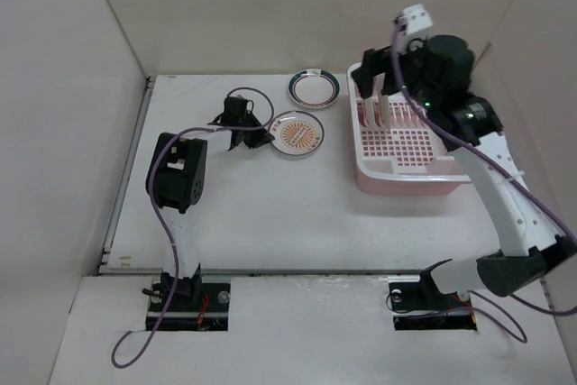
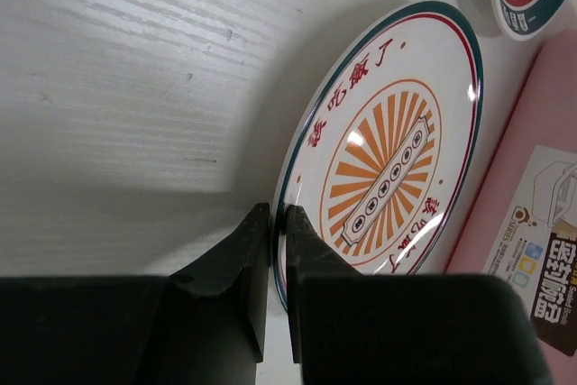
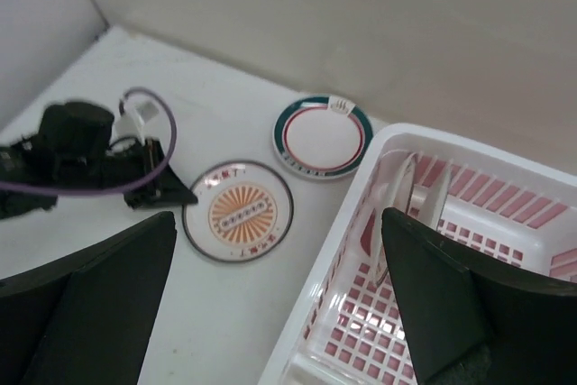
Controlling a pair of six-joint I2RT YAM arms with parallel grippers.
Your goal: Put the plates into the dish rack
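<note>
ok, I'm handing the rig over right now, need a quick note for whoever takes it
Left gripper: jaws pinched on the rim of the orange plate, which is on the table beside the dish rack.
Right gripper: jaws wide open, empty, hanging over the rack's left end.
Teal-rimmed plate: flat on the table behind the orange one, nothing touching it.
Done: two plates stand upright in the rack.
Left: load the orange plate, then the teal-rimmed one.
</note>
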